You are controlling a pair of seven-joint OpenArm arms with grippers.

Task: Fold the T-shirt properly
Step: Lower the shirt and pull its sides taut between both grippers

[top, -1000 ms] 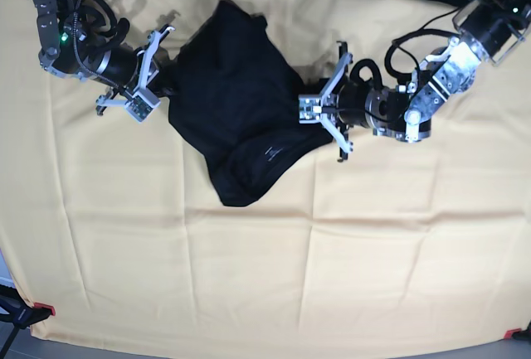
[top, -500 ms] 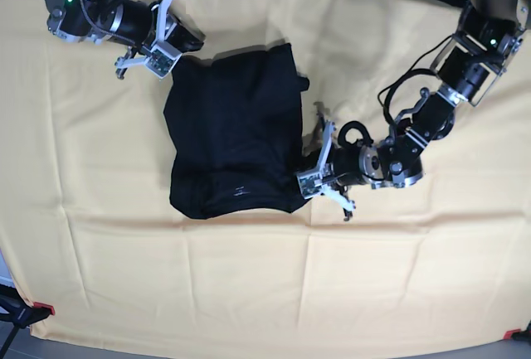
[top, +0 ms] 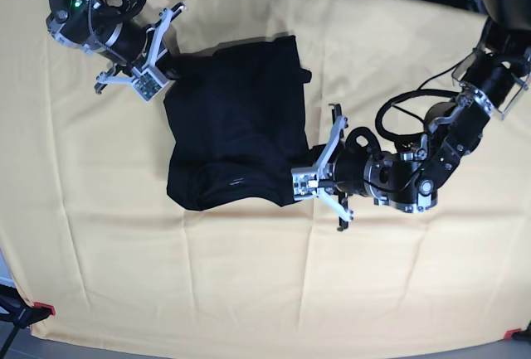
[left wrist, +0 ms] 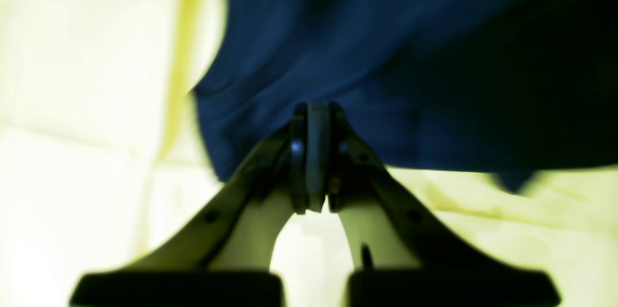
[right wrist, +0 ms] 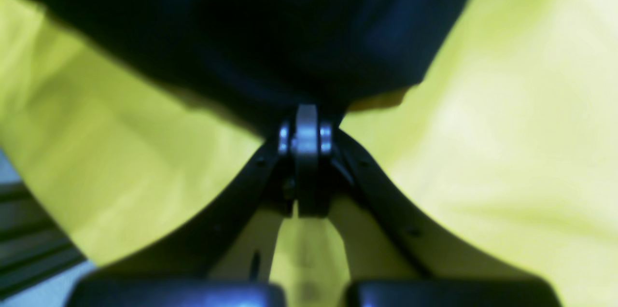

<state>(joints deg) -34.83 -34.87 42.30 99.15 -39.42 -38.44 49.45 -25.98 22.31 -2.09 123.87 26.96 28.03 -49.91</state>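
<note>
Dark navy cloth, the T-shirt is held up bunched in a rough rectangle over the upper middle of the desk, above a pale yellow sheet creased in a grid. The left gripper is closed tight on the shirt's lower corner, its fingers pressed together with fabric draped over the tips in the left wrist view. The right gripper is likewise pinched closed on the shirt's upper edge at the opposite corner.
</note>
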